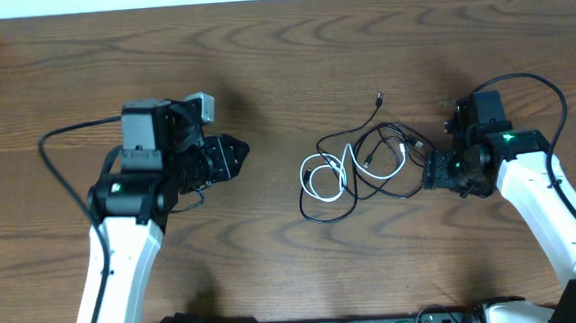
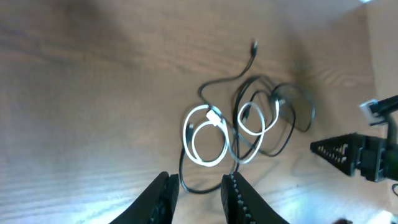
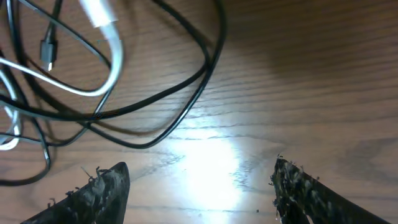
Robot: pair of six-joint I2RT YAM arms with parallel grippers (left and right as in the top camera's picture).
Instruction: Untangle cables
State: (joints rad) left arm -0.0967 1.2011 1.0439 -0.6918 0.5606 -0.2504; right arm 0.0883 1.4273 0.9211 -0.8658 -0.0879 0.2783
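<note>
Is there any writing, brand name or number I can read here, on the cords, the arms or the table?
No readable text in any view.
Tangled thin black and white cables: no print visible.
White-and-black robot arms: no legible label.
Brown wooden table: bare grain only.

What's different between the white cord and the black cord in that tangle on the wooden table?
The thin white cord is wound in small, roundish loops; the thin black cord sprawls in wider, looser loops around it. The white cord keeps within the pile, while one black plug end trails out toward the far edge. Both lie interlaced on the brown wooden table.
</note>
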